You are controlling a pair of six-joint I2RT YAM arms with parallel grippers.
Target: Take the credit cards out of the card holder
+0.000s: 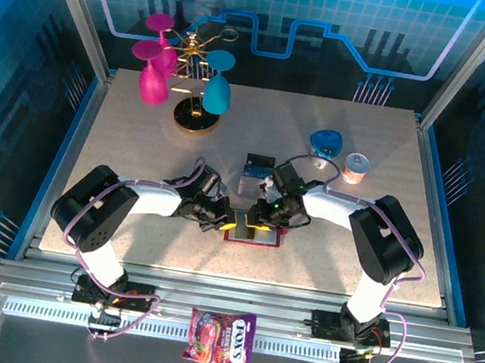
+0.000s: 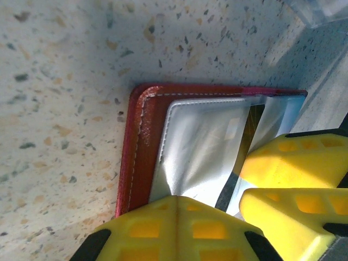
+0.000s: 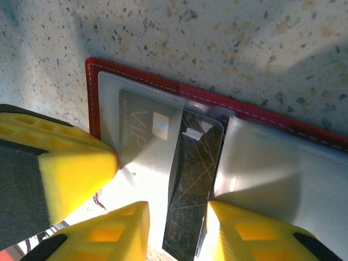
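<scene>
Pinching the card holder (image 1: 252,237) at its left edge, left gripper (image 1: 223,221) is clamped tight. It looks to have the flap, but the contact is mostly hidden by its yellow fingers (image 2: 174,231). Right gripper (image 3: 176,220) is set narrow, one finger each side of a dark card (image 3: 193,179) poking partly out of the left clear pocket. Can't tell if it pinches the card or just brackets it. Holder lies open on the table (image 1: 134,174), near edge, between both arms. Just beyond it lie a loose black card (image 1: 261,161) and a bluish card (image 1: 250,183).

Risks:
- Thin card, edgewise hold: fingers could slip off and leave it pocketed.
- If the left grip has only the flap, a pull could drag or fold the whole holder.
- Grippers are very close, so a skewed pull could knock them together.

Text:
- "VIP" on a grey card (image 3: 144,130) under the clear window; smaller print beside it unreadable.
- Dark card has gold lines; print at its lower end illegible.
- Candy bag (image 1: 221,338) on the front rail reads "FOX'S".
</scene>
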